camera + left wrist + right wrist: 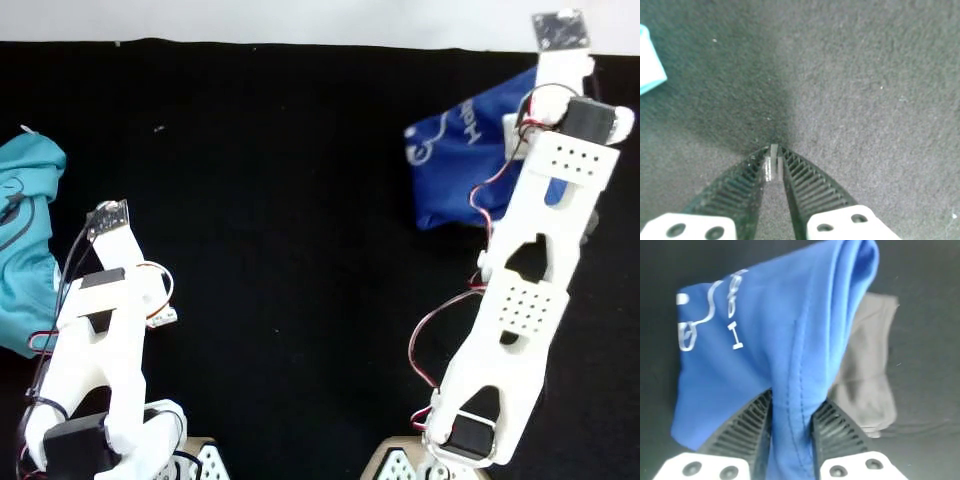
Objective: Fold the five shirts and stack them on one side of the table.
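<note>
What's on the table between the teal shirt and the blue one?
In the high view, bare black table, save the left arm standing right beside the teal shirt.

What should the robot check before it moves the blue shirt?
1. Right gripper clamps the blue shirt: ok.
2. Blue shirt folded flat: not ok, it is bunched.
3. Left gripper empty: ok, shut over the bare table.
4. Teal shirt away from the blue one: ok.
5. Grey cloth free of the blue shirt: cannot tell.
</note>
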`<action>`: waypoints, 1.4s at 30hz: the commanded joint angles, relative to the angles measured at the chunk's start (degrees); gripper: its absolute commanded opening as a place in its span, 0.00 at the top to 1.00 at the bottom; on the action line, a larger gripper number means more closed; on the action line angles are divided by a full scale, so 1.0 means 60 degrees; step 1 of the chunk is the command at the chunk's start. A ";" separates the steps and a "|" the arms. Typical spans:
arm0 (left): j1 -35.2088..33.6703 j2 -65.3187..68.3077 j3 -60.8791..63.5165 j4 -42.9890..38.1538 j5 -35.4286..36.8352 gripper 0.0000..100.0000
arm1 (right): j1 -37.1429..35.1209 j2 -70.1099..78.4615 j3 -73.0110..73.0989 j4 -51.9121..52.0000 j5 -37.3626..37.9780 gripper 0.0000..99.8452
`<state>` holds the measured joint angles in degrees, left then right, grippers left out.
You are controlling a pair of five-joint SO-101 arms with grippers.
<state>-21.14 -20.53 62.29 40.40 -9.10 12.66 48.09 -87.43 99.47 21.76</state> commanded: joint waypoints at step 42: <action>-0.0066 0.0037 -0.0007 -0.0249 0.0073 0.97 | 0.1531 -0.0359 -0.1971 0.0286 -0.0396 0.68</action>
<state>-21.14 -20.53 62.29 40.40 -9.10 22.95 53.54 -94.20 99.30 20.18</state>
